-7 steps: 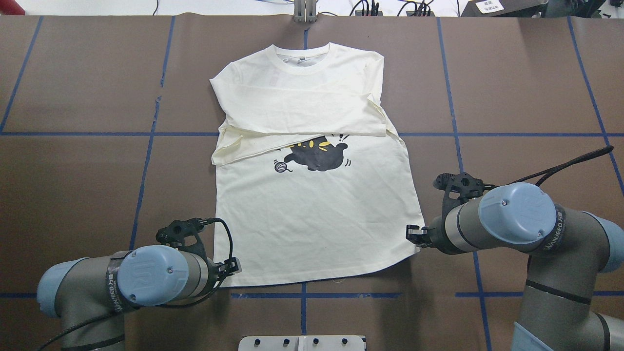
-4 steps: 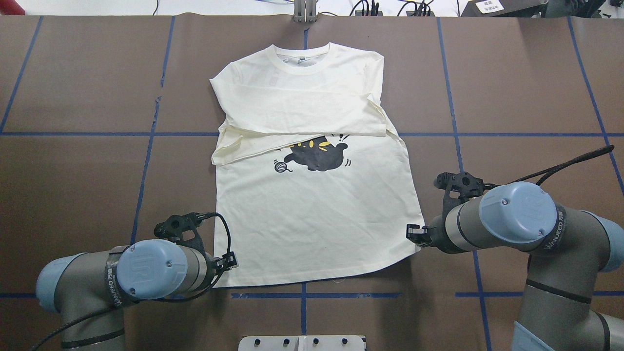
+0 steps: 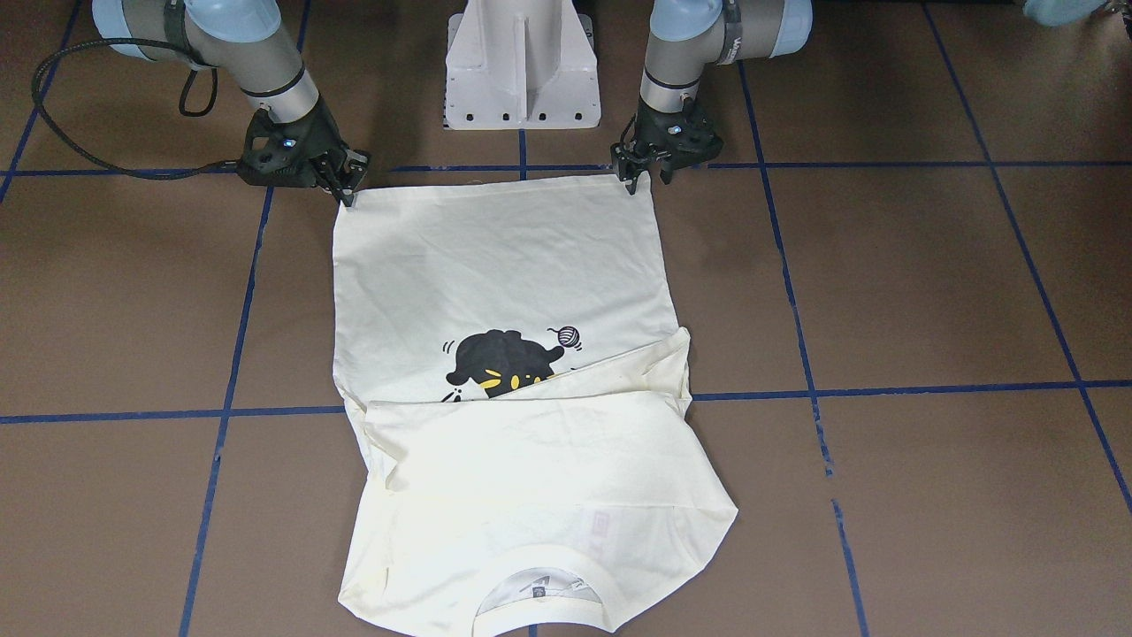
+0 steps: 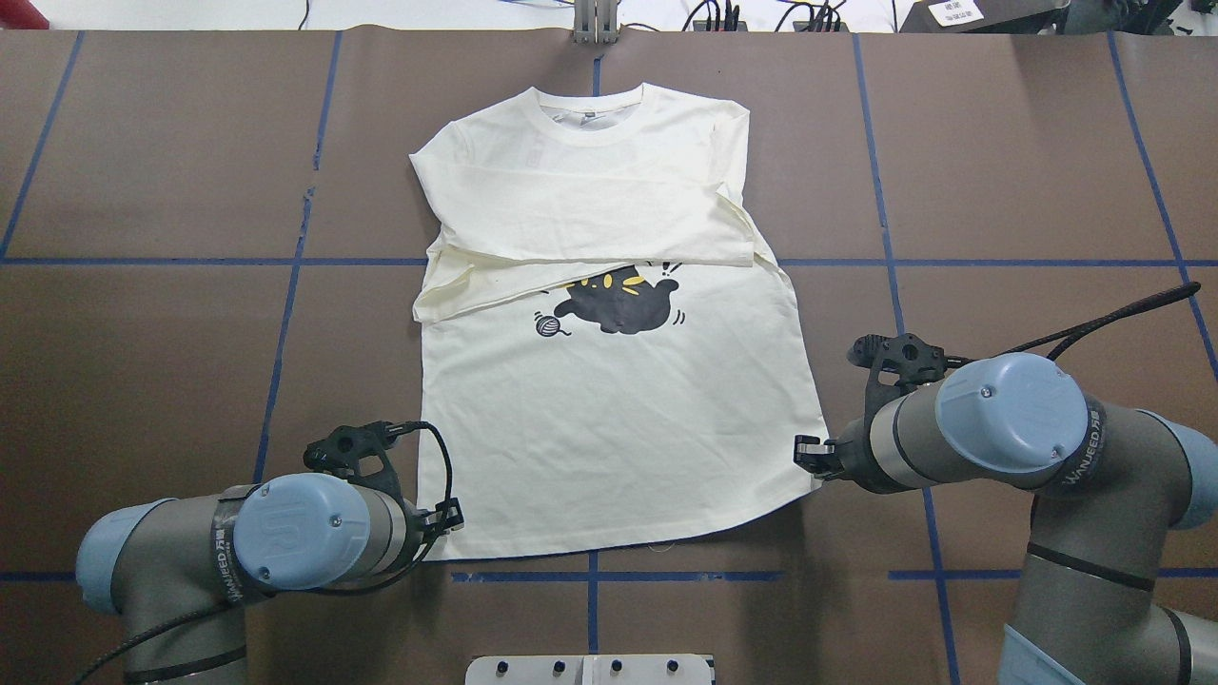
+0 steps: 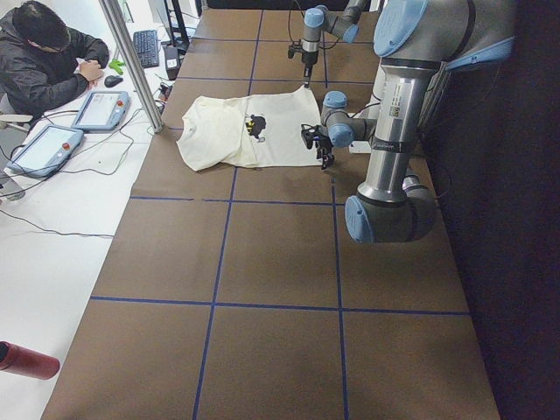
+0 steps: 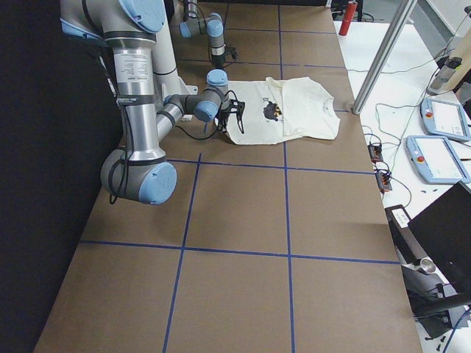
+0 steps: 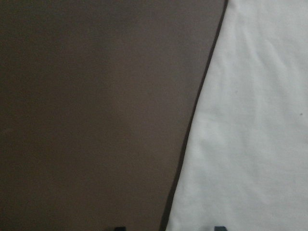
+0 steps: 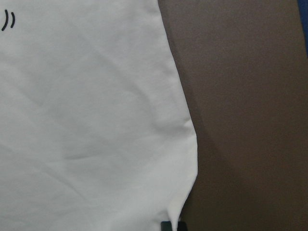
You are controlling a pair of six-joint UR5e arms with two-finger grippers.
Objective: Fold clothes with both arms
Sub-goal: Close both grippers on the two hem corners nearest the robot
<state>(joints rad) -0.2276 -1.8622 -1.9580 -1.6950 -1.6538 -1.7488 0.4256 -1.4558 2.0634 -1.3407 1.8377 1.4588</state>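
The left gripper [image 3: 641, 181] has edged back toward the cream-white cat-print T-shirt [image 3: 495, 265], flat on the brown tabletop [image 3: 884, 283], jaws parted astride its hem corner. The right gripper [image 3: 349, 186] looks pinched on the other. Close left, then lift evenly.

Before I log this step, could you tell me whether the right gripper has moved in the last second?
No. The right gripper stays at the shirt's hem corner, equally far left of the blue tape line.
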